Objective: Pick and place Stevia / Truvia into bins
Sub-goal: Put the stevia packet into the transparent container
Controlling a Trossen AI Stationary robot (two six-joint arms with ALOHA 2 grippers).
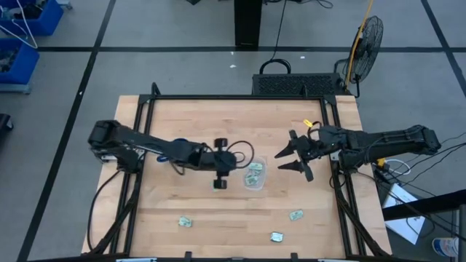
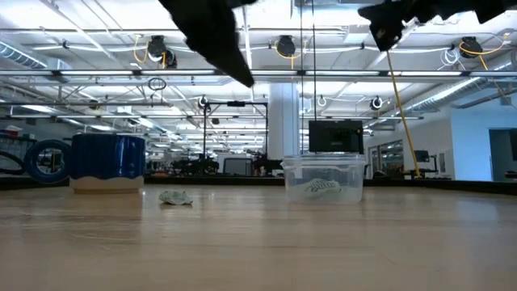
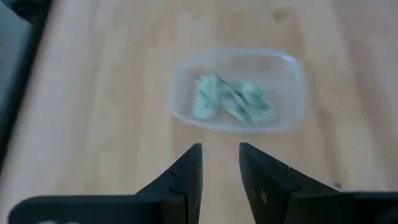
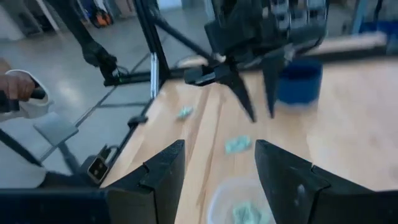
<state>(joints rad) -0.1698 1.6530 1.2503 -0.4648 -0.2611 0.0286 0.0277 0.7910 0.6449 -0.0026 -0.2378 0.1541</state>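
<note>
Looks like a few packets point(image 1: 253, 175) are already in the clear tub point(image 1: 261, 182), four point(image 1: 186, 221) left on the table; left gripper point(image 1: 220, 172) and right gripper point(image 1: 291, 157) both spread open, empty.

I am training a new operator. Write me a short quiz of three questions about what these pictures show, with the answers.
1. True or false: the clear plastic tub already holds some Stevia packets.
2. In the high view, how many loose packets lie on the wooden table outside the tub? A) one B) four C) six
3. Fill in the missing word: the right gripper, hanging in the air beside the tub, has its fingers ____ and holds nothing.

Key: 1. True. 2. B. 3. open. The left gripper, on the tub's other side, is empty too.
</note>
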